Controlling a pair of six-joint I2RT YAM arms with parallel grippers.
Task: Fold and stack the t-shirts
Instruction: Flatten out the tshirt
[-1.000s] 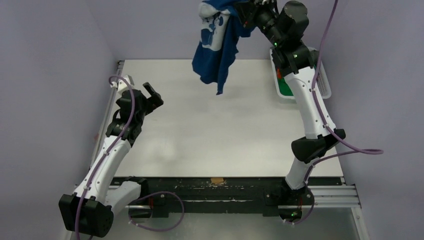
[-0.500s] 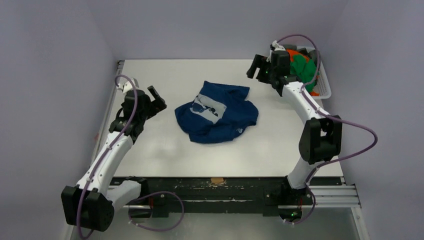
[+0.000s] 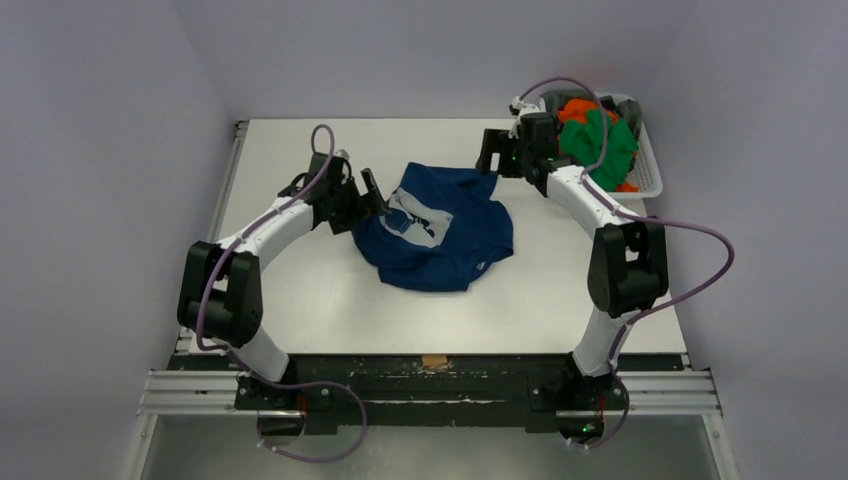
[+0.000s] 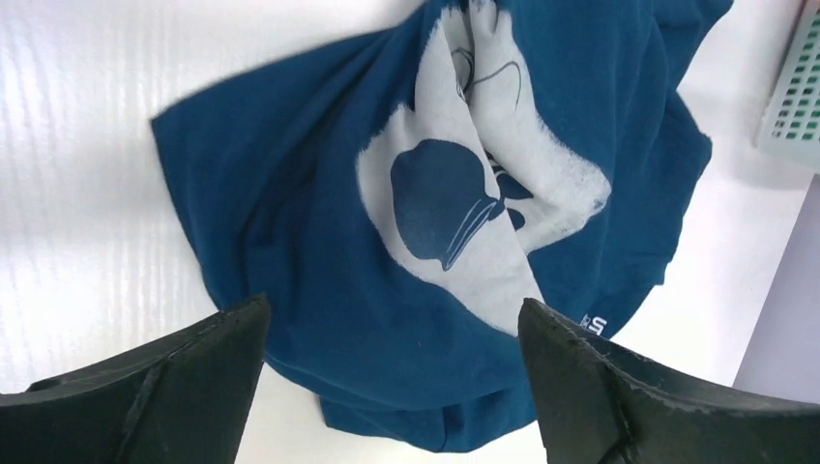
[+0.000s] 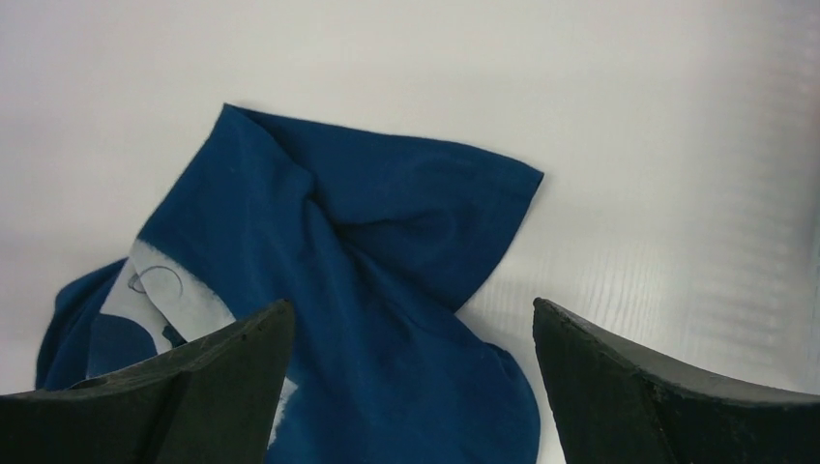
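A crumpled blue t-shirt [image 3: 440, 232] with a white print lies in a heap in the middle of the white table. My left gripper [image 3: 372, 194] is open at the shirt's left edge. In the left wrist view its jaws [image 4: 394, 305] stand wide above the blue t-shirt [image 4: 309, 203], with nothing pinched. My right gripper [image 3: 491, 157] is open at the shirt's back right corner. In the right wrist view its jaws [image 5: 413, 307] also stand wide over the blue cloth [image 5: 387, 242], apart from it.
A white basket [image 3: 651, 165] stands at the back right corner, holding a green shirt [image 3: 600, 142] and an orange one [image 3: 578, 108]. Its mesh wall [image 4: 795, 97] shows in the left wrist view. Purple cables loop from both arms.
The blue t-shirt, held high by the right gripper a second ago, now lies on the table. The right gripper has opened and come down. The left arm has swung right to the shirt's edge.
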